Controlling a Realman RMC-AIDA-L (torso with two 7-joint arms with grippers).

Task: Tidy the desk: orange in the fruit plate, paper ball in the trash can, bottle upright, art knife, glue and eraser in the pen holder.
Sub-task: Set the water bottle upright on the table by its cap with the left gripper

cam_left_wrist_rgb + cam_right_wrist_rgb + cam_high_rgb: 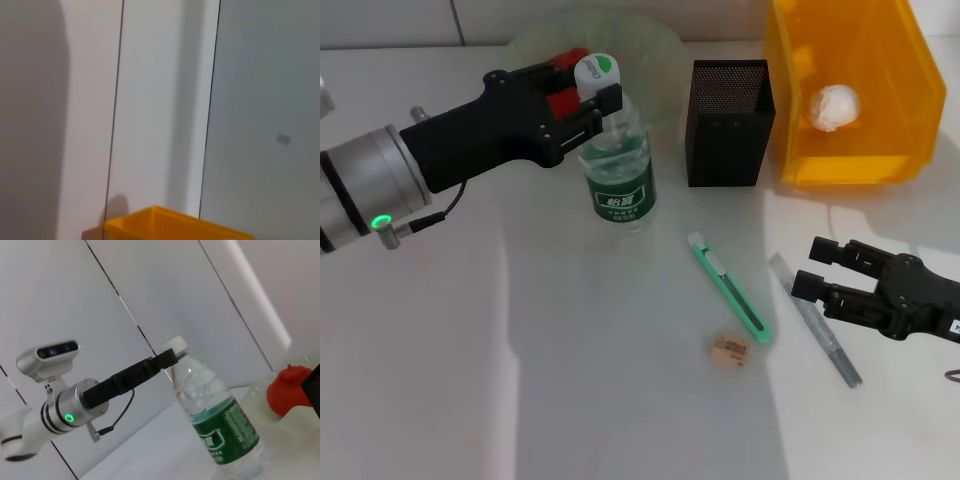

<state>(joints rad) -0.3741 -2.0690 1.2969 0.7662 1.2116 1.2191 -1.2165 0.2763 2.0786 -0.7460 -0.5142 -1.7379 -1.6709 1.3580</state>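
Now | left end effector (588, 92) clamped on bottle (617, 170) neck, bottle upright just left of pen holder (729, 122) | right end effector (818, 268) spread wide, nearer arm, just right of art knife (729, 288) | knife's long axis diagonal, pointing toward pen holder

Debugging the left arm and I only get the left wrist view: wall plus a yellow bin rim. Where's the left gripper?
Observer: The left gripper is closed on the neck of the water bottle, which stands upright.
Operator: Paper ball?
Observer: The paper ball lies inside the yellow bin.
Operator: Right gripper?
Observer: The right gripper is open, beside the glue stick lying on the desk.
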